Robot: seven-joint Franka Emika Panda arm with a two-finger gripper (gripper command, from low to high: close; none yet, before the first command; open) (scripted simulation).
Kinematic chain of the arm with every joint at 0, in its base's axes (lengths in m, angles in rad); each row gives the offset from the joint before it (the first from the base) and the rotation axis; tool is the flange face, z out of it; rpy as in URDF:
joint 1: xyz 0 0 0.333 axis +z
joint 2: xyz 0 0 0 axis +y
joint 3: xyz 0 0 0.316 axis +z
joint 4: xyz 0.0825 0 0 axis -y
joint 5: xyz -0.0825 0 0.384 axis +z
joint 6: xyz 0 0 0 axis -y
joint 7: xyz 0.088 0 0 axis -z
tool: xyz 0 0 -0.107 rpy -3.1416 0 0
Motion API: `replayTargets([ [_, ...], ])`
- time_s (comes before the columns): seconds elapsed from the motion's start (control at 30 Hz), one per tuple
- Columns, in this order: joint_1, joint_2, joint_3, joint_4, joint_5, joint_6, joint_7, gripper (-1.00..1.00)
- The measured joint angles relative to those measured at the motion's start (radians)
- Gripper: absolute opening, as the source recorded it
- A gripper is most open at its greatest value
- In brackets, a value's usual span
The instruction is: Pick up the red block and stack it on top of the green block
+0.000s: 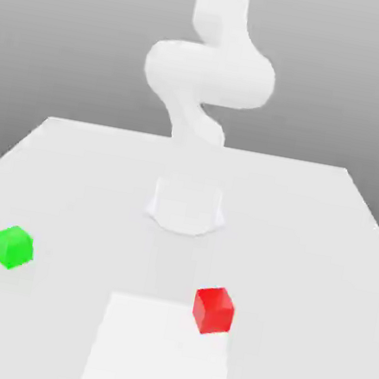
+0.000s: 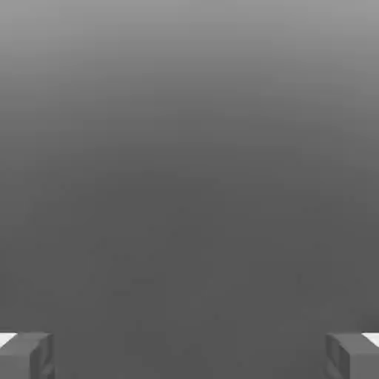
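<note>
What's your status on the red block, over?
Claw open, holding nothing. Red block on the table, untouched. Green block apart from it, toward the exterior view's left. Nothing between them.

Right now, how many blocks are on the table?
2. The red block sits near the front, toward the exterior view's right; the green block sits apart from it at the exterior view's left. Nothing seems to hide another.

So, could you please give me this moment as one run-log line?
claw: open, holding nothing | red block: on table, untouched | green block: on table, apart from red | stack: not started
</note>
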State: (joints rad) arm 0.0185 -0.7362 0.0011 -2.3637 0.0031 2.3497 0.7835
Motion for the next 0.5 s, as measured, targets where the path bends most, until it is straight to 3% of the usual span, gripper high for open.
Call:
replayTargets([
  [0.5, 0.123, 0.490, 0.037, -0.463, 0.021, 0.371, -0.127, 0.00],
])
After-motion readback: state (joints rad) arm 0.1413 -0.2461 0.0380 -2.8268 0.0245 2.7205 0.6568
